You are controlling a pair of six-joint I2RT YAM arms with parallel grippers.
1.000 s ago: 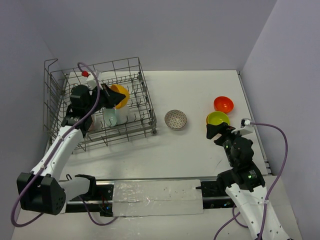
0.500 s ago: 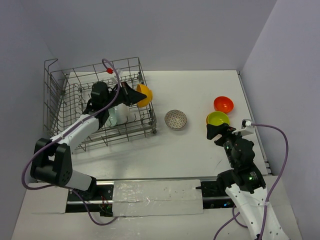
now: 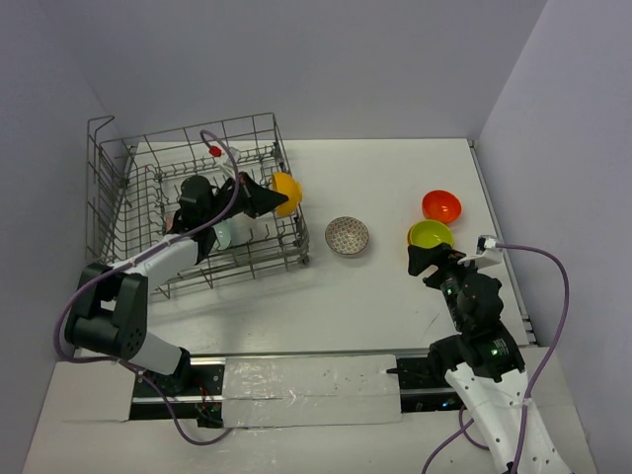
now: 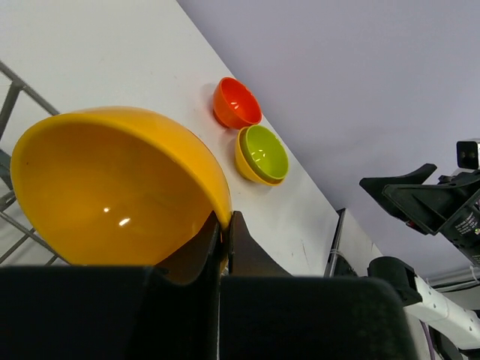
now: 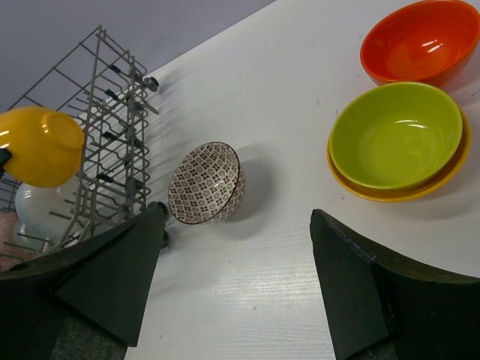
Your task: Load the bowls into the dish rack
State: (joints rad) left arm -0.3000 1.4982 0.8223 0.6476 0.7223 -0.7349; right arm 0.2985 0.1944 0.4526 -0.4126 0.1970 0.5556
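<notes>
Inside left hand (image 4: 223, 222): orange bowl (image 4: 105, 184) rim, pinched.

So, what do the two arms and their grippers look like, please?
Both the left arm and the right arm have white links with black joints. The left gripper and the right gripper are black, with wedge-shaped fingers. A purple cable runs along each arm; the left one carries a red tag.

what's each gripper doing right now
Left gripper: shut on the rim of the round orange-yellow bowl.
Right gripper: open, holding nothing.
</notes>
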